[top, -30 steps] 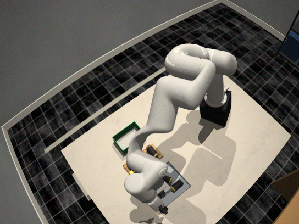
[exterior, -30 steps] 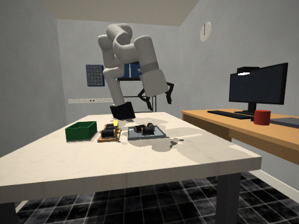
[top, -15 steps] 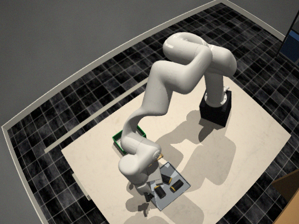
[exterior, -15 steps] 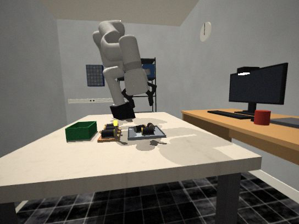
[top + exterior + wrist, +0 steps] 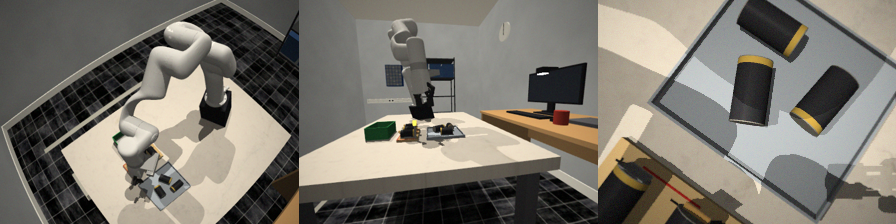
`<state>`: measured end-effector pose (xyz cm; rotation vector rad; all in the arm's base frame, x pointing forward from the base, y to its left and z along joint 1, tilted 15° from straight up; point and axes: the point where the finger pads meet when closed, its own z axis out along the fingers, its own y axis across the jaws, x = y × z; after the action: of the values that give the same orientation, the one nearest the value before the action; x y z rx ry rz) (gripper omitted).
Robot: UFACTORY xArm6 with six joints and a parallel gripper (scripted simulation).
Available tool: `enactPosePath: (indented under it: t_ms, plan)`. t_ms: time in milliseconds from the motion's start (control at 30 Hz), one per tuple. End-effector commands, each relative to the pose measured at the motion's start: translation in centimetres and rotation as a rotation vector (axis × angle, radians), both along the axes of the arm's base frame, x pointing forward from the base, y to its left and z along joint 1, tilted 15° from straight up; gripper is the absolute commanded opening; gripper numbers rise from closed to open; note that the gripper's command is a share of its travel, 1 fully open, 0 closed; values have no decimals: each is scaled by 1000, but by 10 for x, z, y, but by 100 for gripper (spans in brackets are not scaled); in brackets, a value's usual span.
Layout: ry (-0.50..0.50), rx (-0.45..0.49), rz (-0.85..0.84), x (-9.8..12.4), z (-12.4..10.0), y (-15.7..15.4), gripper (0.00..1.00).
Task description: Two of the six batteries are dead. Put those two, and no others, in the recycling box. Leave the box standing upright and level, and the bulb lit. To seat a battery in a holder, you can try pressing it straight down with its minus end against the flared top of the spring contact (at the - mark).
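My gripper [image 5: 136,180] [image 5: 425,104] is open and empty, raised above the table near the tray and holder. The tray [image 5: 164,203] [image 5: 763,145] holds three black batteries with gold bands, lying loose: one [image 5: 165,179] [image 5: 438,128] [image 5: 751,92] nearest the holder, one [image 5: 176,185] [image 5: 770,25] on the robot-base side, one [image 5: 160,191] [image 5: 447,130] [image 5: 827,97] on the opposite side. The holder [image 5: 615,152] carries several batteries; the front one [image 5: 407,133] is clear. The bulb [image 5: 414,123] glows yellow. The green box [image 5: 116,136] [image 5: 378,134] stands upright; its inside is hidden.
The arm covers much of the holder and box in the top view. In the exterior view the holder stands between the box and the tray. The robot's black base [image 5: 214,111] is at the far table end. A separate desk [image 5: 491,115] with a red cup [image 5: 561,117] stands right.
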<state>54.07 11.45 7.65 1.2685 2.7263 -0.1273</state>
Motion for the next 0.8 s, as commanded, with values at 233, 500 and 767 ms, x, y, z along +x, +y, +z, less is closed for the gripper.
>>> enactPosePath:
  t_ms: [233,500,767]
  plan:
    - [-90,-29,-337,-24,11,-47,100]
    - [-140,-35,-530,-42,15,-73,100]
    - [-163,-36,-616,-51,16,-84,100]
